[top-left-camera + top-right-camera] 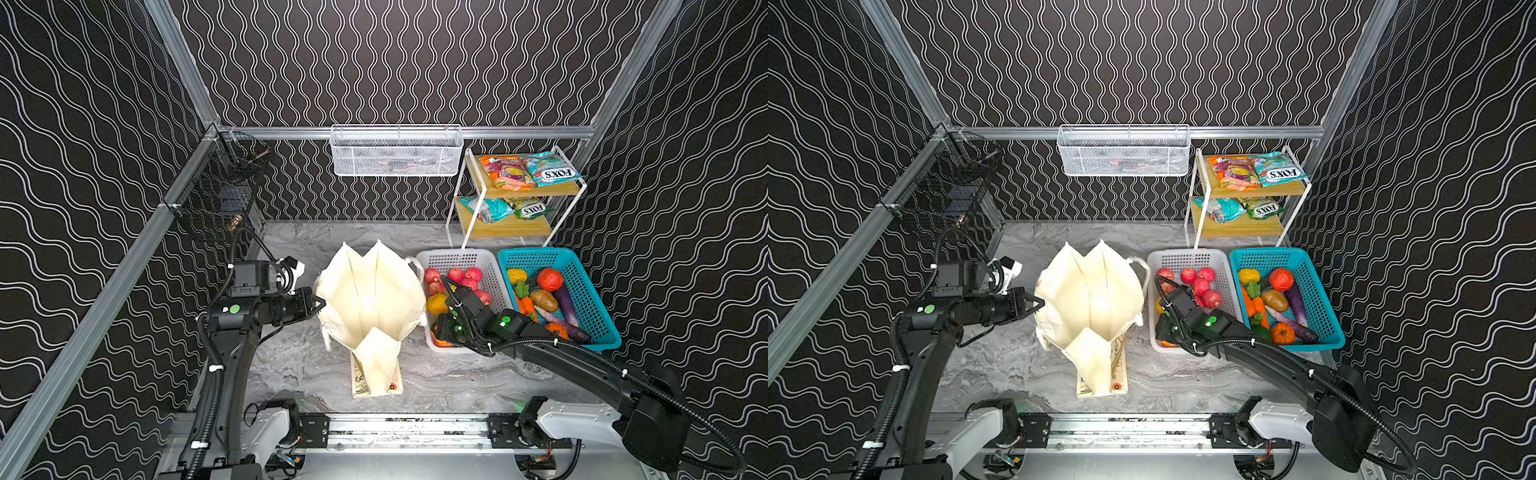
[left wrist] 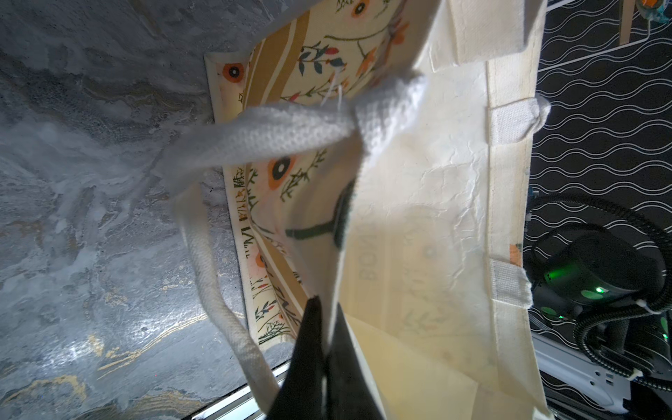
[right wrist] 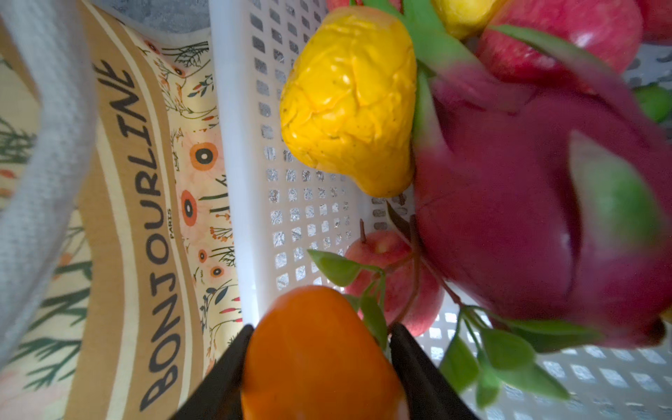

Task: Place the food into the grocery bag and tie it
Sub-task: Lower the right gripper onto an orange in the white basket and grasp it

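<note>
Left gripper (image 2: 326, 309) is clamped tight on the grocery bag (image 2: 436, 182) rim, and the right gripper (image 3: 322, 329) hugs the orange (image 3: 316, 360) between half-spread fingers (image 3: 414, 360) at the white basket (image 3: 232, 145) corner, so I'd squeeze firm before lifting.

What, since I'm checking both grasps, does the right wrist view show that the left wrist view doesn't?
Only right wrist: the right gripper closing on an orange, beside the yellow pear and dragon fruit in the white basket. Only left wrist: the left gripper pinching the grocery bag at its edge, the right arm beyond. Both: that bag's flower print.
</note>
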You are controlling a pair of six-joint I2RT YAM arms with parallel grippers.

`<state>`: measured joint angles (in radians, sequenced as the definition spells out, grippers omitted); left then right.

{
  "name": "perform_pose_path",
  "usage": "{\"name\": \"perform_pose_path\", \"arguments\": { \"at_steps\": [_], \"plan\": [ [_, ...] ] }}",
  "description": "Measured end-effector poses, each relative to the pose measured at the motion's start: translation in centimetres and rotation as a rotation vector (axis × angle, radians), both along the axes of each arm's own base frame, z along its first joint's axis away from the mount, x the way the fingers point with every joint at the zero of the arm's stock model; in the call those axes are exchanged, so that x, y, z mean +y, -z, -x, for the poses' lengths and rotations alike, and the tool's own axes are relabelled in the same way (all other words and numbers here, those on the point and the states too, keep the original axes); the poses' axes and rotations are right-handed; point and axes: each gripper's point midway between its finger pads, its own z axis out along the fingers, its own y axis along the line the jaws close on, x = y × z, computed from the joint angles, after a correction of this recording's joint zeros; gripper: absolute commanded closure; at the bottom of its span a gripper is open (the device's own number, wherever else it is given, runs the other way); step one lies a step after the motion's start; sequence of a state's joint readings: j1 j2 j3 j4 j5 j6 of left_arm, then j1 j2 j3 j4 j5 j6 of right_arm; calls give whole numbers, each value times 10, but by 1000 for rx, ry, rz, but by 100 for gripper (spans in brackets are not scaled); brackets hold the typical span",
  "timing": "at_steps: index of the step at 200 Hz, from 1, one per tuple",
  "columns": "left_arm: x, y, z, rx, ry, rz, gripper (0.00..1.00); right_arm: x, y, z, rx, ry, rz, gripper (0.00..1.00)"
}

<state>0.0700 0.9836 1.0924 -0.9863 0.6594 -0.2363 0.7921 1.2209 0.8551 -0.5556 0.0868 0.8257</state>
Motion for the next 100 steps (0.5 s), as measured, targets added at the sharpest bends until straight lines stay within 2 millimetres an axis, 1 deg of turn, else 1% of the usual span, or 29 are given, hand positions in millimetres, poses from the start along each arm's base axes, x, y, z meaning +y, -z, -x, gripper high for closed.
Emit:
{"name": "perform_pose_path", "arguments": {
  "at_steps": [28, 47, 82, 100],
  "plan": [
    [0, 0, 0, 0, 0, 0, 100, -1, -3, -2, -5, 3, -3, 55],
    [0, 1, 0, 0, 0, 0, 100, -3, -12, -4, -23, 9, -10, 55],
    [0, 2, 1, 1, 1, 2, 100, -17, -43, -18, -99, 33, -5, 56],
    [0, 3, 1, 4, 2, 2, 100, -30, -67, -30, -146, 69, -2, 56]
  ]
}}
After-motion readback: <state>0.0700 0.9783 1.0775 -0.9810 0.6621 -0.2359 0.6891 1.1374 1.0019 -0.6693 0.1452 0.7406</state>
